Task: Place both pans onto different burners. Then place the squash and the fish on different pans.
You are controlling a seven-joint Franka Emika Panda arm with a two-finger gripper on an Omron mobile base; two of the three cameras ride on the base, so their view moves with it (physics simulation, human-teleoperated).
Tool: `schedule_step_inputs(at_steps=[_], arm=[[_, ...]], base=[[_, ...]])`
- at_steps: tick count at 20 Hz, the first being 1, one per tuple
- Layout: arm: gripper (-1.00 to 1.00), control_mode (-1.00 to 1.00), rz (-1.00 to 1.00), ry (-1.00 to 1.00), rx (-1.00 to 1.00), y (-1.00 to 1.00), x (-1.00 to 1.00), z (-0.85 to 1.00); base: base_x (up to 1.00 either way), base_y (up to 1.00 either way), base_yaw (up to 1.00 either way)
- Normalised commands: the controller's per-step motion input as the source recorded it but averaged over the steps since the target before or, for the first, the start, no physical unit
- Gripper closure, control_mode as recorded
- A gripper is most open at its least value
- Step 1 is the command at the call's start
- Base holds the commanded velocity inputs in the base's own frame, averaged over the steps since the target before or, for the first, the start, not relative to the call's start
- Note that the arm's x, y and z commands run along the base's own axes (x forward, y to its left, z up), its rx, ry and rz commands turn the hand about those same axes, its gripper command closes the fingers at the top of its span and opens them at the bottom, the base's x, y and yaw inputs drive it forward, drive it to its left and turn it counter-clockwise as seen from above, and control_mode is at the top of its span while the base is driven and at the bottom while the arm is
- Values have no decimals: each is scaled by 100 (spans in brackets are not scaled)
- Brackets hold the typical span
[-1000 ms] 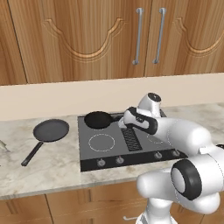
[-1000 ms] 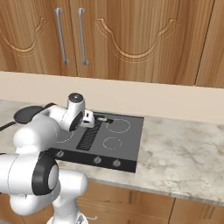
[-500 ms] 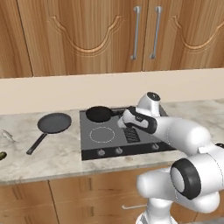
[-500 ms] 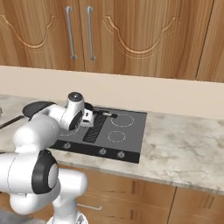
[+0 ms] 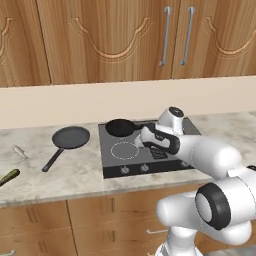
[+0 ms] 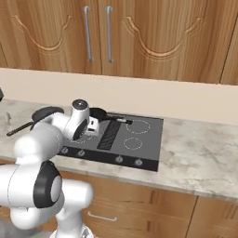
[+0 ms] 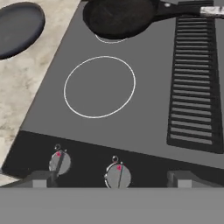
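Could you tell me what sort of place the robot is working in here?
A home-style kitchen, it seems: a dark cooktop with ring burners and knobs set into a marble-look counter, wooden cabinets above, and a black pan on a back burner.

Colours and patterns of the cooktop scene.
Two black pans, the smaller pan [image 5: 120, 127] and the wider pan [image 5: 71, 137]; a dark grey cooktop [image 5: 145, 150] bearing thin white burner rings [image 7: 99, 86], a black ribbed vent strip [image 7: 194, 83] and grey knobs [image 7: 118, 175] with red marks; a mottled beige-grey marble counter [image 5: 30, 175]; a dark green squash [image 5: 9, 177]; a silvery-grey fish [image 5: 19, 150]; brown wood-grain cabinets [image 5: 100, 40] with grey handles [image 5: 163, 36].
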Motion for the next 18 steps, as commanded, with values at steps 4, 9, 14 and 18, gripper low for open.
schedule_step_inputs(at_steps=[4, 9, 14, 18], arm=[[-100, 100, 0, 0, 0, 0, 0, 0], [-100, 100, 0, 0, 0, 0, 0, 0], [-100, 100, 0, 0, 0, 0, 0, 0], [-100, 100, 0, 0, 0, 0, 0, 0]], base=[[0, 92, -3], [0, 74, -6], [6, 31, -4], [11, 23, -3]])
